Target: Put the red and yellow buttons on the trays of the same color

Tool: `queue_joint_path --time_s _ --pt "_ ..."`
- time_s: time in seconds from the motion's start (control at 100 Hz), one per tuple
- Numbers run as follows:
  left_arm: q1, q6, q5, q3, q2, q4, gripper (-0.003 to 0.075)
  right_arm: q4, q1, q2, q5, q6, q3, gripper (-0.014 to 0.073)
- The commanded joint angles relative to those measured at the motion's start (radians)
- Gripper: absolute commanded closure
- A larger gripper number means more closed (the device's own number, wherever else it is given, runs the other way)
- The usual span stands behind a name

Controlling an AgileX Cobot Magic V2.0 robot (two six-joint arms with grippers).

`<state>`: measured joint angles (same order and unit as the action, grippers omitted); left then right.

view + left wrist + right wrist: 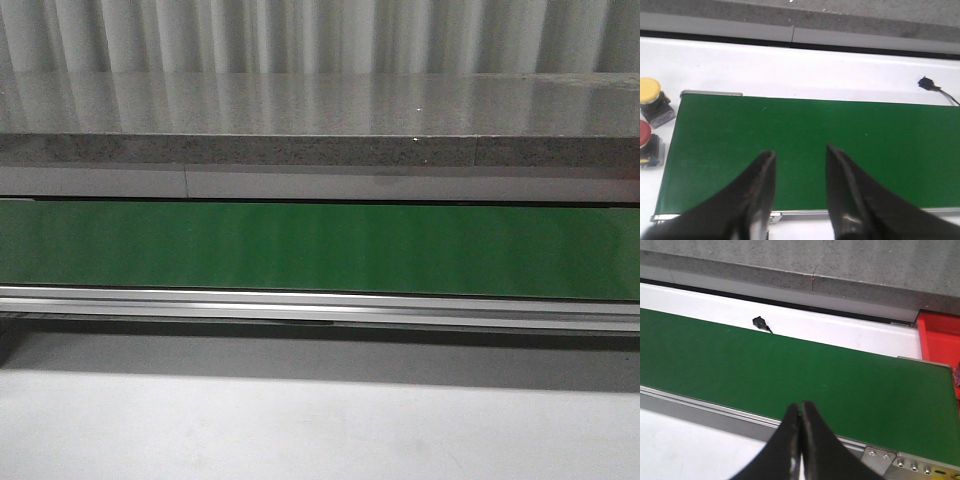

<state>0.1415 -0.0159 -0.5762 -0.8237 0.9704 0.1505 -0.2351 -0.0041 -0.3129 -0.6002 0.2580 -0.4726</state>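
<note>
Yellow button (pixel 650 91) and red button (pixel 645 132) parked side by side on the white table just off the end of the green belt (pixel 805 150), neither picked yet, so judged at the first-pick stage. Left gripper (pixel 800 165) hovering over the belt, fingers spread and empty; next move calls for shifting toward the buttons and dropping over one cap. Right gripper (pixel 800 415) pinched together, nothing held, poised above the belt's near rail, red tray (pixel 940 337) just past the belt's end.

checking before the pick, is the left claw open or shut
Open. In the left wrist view the left claw has a clear gap between its two fingers, with bare green belt showing through.
</note>
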Motion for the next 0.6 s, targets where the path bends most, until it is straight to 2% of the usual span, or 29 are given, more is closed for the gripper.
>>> queue_joint_path --time_s 0.0,0.12,0.19,0.38,0.59 --pt "-0.043 0.022 0.022 -0.068 0.056 0.000 0.0378 -0.006 0.000 -0.007 0.066 0.011 -0.026 0.0659" --pt "-0.137 0.022 -0.061 -0.129 0.149 0.012 0.0258 -0.006 0.000 -0.007 0.066 0.011 -0.026 0.0659" --pt "-0.201 0.022 -0.111 -0.164 0.205 0.013 0.0213 -0.006 0.000 -0.007 0.066 0.011 -0.026 0.0659" --pt "-0.321 0.050 -0.288 -0.263 0.350 0.013 0.0212 -0.006 0.000 -0.007 0.066 0.011 -0.026 0.0659" --pt "-0.402 0.103 -0.370 -0.354 0.505 0.013 0.0219 -0.006 0.000 -0.007 0.066 0.011 -0.026 0.0659"
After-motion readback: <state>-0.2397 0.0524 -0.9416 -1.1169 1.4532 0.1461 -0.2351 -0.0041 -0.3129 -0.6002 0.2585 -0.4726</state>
